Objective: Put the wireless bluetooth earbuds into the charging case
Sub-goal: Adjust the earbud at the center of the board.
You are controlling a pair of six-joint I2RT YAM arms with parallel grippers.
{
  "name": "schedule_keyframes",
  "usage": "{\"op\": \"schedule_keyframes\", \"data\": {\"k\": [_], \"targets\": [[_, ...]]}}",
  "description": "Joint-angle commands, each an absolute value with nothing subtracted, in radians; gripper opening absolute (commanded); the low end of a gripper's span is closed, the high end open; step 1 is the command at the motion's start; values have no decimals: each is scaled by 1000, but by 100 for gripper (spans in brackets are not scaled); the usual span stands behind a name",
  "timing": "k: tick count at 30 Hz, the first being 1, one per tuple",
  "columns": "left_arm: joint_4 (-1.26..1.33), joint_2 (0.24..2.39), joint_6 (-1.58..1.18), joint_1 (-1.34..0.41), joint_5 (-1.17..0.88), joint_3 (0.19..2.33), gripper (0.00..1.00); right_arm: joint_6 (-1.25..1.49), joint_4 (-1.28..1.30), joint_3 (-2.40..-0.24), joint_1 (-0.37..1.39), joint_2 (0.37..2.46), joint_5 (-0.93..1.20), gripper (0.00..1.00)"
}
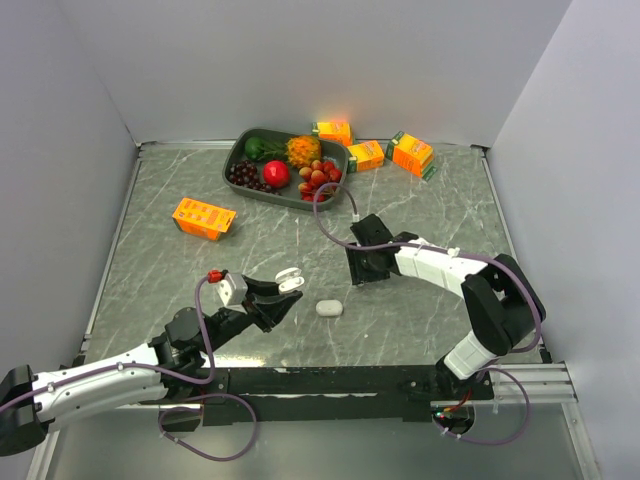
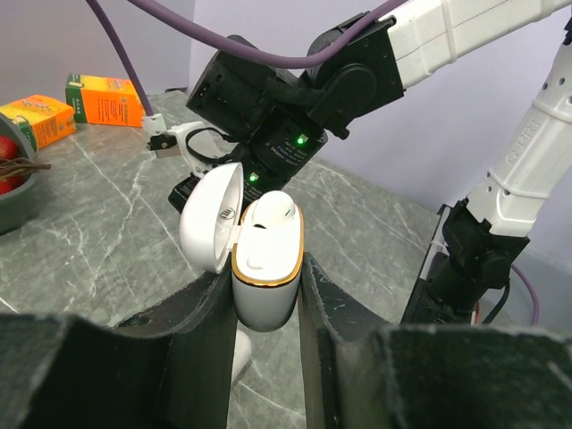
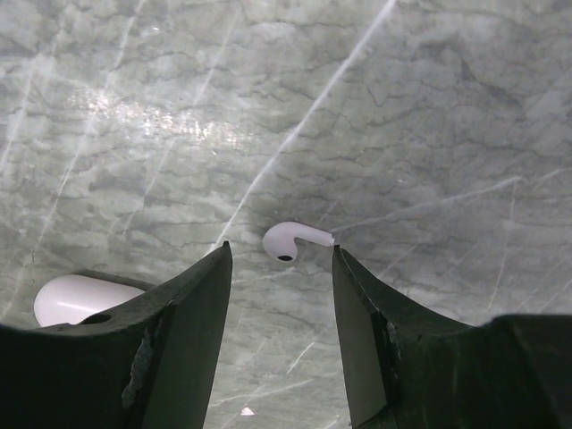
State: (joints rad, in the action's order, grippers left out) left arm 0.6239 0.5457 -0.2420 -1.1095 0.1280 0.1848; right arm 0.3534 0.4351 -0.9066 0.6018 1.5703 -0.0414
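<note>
Looking down from above, the left jaws were clamped on the open charging case point(image 1: 289, 282), held over the worktop point(image 1: 170, 270) near a second, shut white case point(image 1: 329, 308), while the right jaws hung low over the marble. From the left wrist, the case stood upright, squarely pinched, with one earbud point(image 2: 273, 211) seated and the neighbouring socket apparently vacant. From the right wrist, the jaws were spread wide and empty, straddling a loose earbud point(image 3: 295, 239) lying on its side; a sound pick would probably centre on its bulb, descend almost to the marble, and close gently lest the glossy piece squirt out.
</note>
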Motion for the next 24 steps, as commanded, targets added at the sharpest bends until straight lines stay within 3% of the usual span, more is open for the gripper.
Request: {"op": "schedule_keyframes", "data": {"k": [1, 24], "targets": [[670, 537, -264, -1111, 115, 186, 1, 313, 399, -917, 617, 1569, -63, 56], [672, 532, -267, -1111, 109, 179, 1, 368, 406, -876, 618, 1620, -54, 42]]}}
